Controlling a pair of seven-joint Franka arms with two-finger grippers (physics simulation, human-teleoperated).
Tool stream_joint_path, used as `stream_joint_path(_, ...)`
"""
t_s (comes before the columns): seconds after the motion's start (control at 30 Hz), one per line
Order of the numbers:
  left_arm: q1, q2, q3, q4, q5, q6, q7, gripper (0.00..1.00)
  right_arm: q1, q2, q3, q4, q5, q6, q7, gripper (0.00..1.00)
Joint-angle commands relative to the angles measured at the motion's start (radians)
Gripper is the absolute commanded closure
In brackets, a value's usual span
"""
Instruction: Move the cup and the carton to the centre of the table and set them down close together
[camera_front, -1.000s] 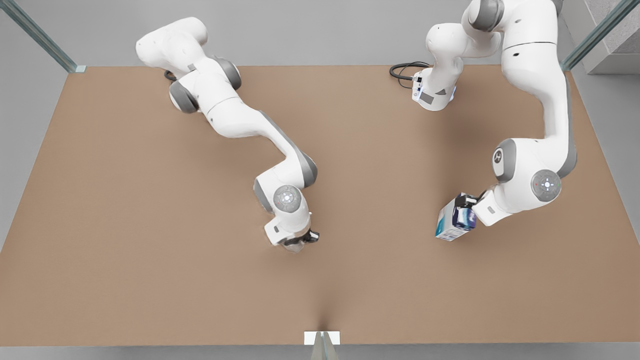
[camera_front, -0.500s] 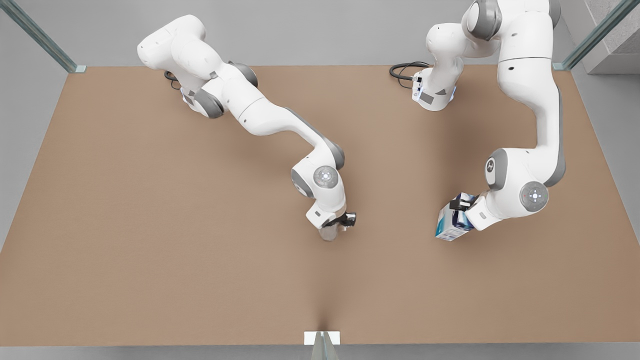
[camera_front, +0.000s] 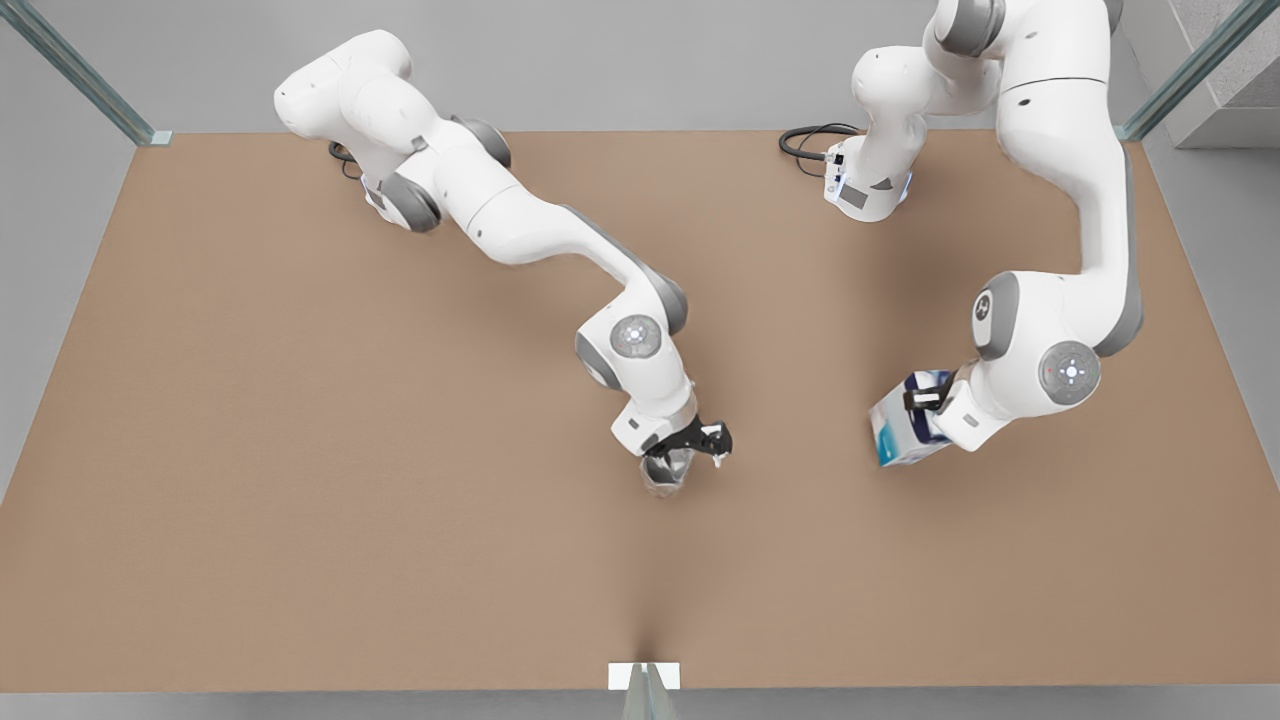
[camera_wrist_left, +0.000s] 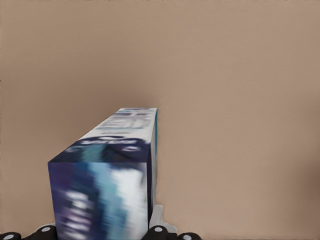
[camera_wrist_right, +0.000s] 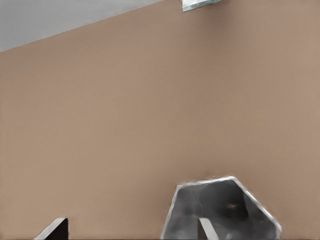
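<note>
1. Right gripper (camera_front: 690, 452) was at mid-counter, on the arm at the front view's left; its fingers were spread apart, one inside the cup (camera_front: 666, 474) and one outside, no longer clamped on it.
2. Cup sat near the centre of the brown counter (camera_front: 300, 500), directly under the right gripper; in the right wrist view the cup (camera_wrist_right: 222, 210) showed its open grey faceted mouth, with a dark fingertip (camera_wrist_right: 206, 229) inside the rim and the other (camera_wrist_right: 54, 230) well apart.
3. Left gripper (camera_front: 925, 398), on the arm at the front view's right, was clenched on the carton (camera_front: 903, 432).
4. Carton was tilted, white-teal with dark blue panels, well apart from the cup toward the front view's right; cannot tell if it touched the counter.
5. In the left wrist view the carton (camera_wrist_left: 107, 185) stuck out between the left gripper's fingers (camera_wrist_left: 159, 229).
</note>
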Motion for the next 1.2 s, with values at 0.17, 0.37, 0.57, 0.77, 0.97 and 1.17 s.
stream_joint_path(0.17,-0.223,-0.021,-0.006,0.0,-0.048,-0.024,-0.531,0.46,-0.444,-0.577,0.129,-0.62,-0.018,-0.227,-0.34,0.0)
stream_joint_path(0.37,-0.479,0.003,-0.155,0.074,-0.215,-0.001,-1.082,0.44,-0.779,-1.042,0.083,-0.838,-0.016,-0.666,-0.665,0.0)
stream_joint_path(0.57,-0.487,0.102,-0.173,0.064,-0.197,0.148,-1.078,0.44,-0.791,-1.026,0.005,-0.824,-0.007,-0.719,-0.775,0.0)
stream_joint_path(0.77,-0.487,0.129,-0.173,0.061,-0.194,0.16,-1.065,0.0,-0.8,-0.986,0.004,-0.801,-0.03,-0.755,-0.769,0.0)
stream_joint_path(0.97,-0.484,0.114,-0.173,0.069,-0.194,0.145,-1.068,0.0,-0.791,-0.976,0.007,-0.784,-0.018,-0.69,-0.762,0.0)
stream_joint_path(1.17,-0.481,0.088,-0.167,0.073,-0.194,0.082,-1.07,0.0,-0.792,-0.976,0.008,-0.784,-0.014,-0.675,-0.762,0.0)
